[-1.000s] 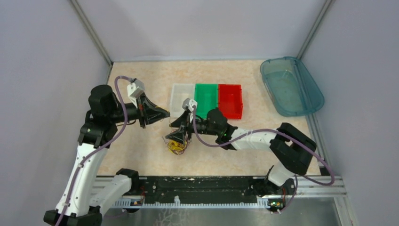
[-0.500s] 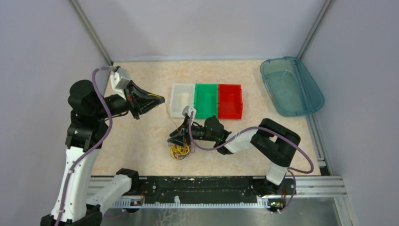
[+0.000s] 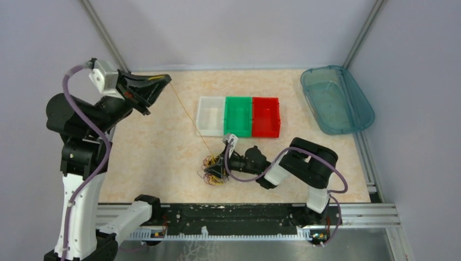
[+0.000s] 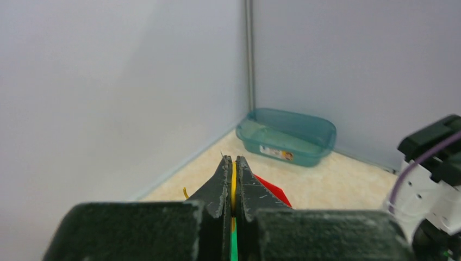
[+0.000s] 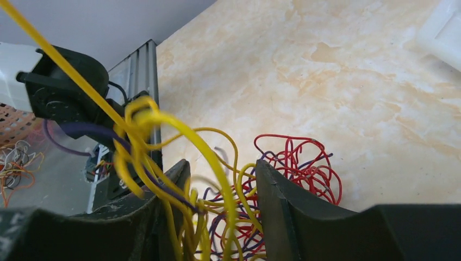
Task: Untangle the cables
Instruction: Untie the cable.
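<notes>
A yellow wire [image 3: 190,117] runs taut from the left claw [image 3: 162,79], clamped on it far left, slanting to the tangled cables [image 3: 207,177] near centre. The right claw [image 5: 222,168] straddles them, jaws apart.

No legible text anywhere

Tangled yellow, red and dark-purple cables [image 3: 209,176] in low heap; one yellow strand [image 3: 187,110] stretched taut.

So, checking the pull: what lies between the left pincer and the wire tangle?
One thin yellow wire, taut from the left pincer to the tangled yellow, red and dark wires; top view shows it.
</notes>
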Robot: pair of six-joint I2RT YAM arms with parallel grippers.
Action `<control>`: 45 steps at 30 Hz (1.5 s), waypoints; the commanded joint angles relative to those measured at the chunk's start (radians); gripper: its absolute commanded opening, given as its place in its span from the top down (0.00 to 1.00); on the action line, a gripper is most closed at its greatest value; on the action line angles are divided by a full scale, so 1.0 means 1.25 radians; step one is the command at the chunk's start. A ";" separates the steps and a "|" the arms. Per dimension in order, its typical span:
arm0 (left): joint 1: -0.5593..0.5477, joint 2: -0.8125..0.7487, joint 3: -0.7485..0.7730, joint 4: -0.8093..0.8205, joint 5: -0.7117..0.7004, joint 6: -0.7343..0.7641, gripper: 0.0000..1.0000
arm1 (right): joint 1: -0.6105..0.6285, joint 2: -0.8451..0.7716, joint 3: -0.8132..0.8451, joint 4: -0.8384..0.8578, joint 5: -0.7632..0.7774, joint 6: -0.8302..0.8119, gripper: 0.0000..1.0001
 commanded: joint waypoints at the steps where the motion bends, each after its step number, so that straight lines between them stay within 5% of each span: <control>1: -0.002 0.002 0.076 0.160 -0.156 0.035 1.00 | 0.009 0.017 -0.022 0.078 0.024 0.008 0.51; 17: -0.001 0.092 0.302 0.323 -0.348 0.159 1.00 | 0.009 0.028 -0.119 0.131 0.080 0.001 0.50; 24: -0.001 0.123 0.378 0.245 -0.283 0.151 1.00 | 0.009 -0.040 -0.140 0.143 0.102 0.001 0.42; 32: -0.001 0.067 0.260 0.139 -0.154 0.082 1.00 | 0.009 -0.403 0.004 -0.236 0.108 -0.123 0.26; 34: -0.001 0.048 0.213 0.138 -0.117 0.069 1.00 | 0.009 -0.448 0.071 -0.323 0.081 -0.150 0.16; 45: -0.001 0.006 0.065 0.112 0.066 -0.076 1.00 | 0.009 -0.421 0.328 -0.459 -0.049 -0.165 0.10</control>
